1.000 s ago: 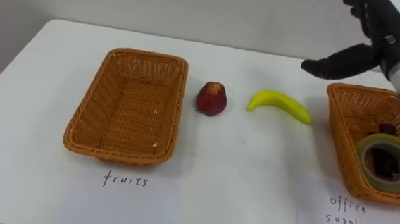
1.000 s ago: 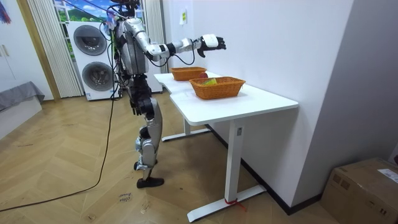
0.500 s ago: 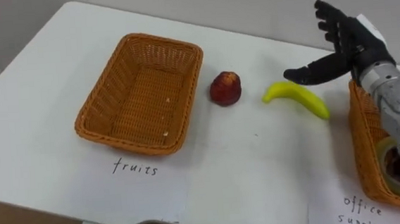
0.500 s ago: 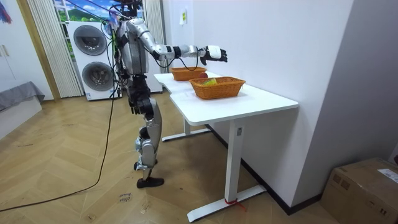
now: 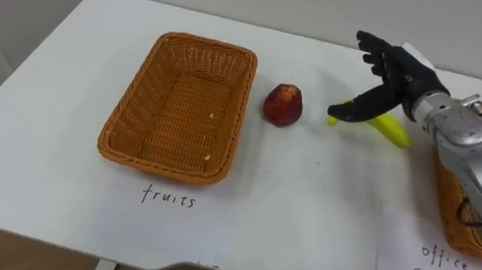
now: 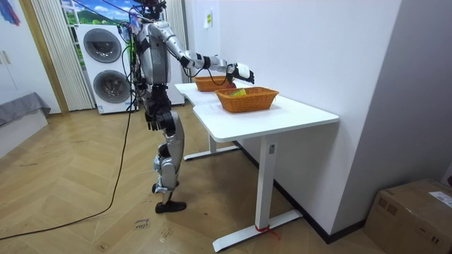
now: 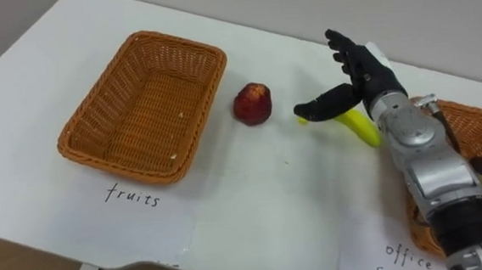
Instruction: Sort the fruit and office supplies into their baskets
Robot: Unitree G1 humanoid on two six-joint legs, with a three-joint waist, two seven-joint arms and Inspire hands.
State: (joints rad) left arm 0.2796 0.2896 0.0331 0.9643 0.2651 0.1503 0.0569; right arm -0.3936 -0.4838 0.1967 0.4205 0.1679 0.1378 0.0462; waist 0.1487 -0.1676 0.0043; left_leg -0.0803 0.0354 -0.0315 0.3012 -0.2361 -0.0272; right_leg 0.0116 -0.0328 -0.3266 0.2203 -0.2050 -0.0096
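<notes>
A yellow banana (image 5: pixel 391 129) lies on the white table, right of a red apple (image 5: pixel 283 105). My right hand (image 5: pixel 393 80) hovers open just over the banana's left end, thumb stretched toward the apple, and hides part of the fruit. In the right eye view the hand (image 7: pixel 357 74) covers the banana (image 7: pixel 359 128) in the same way. The wicker basket (image 5: pixel 138 157) labelled for fruits sits left of the apple and holds nothing. My left hand (image 6: pixel 150 120) hangs by my hip in the room view.
The office-supplies basket (image 7: pixel 471 122) stands at the table's right edge, under my right forearm. Paper labels lie in front of both baskets. The wall runs along the table's far side. I stand at the table's long side.
My right hand has come down from high over the right basket and moved left, to just above the banana. The head camera has shifted too. The fruit has stayed put.
</notes>
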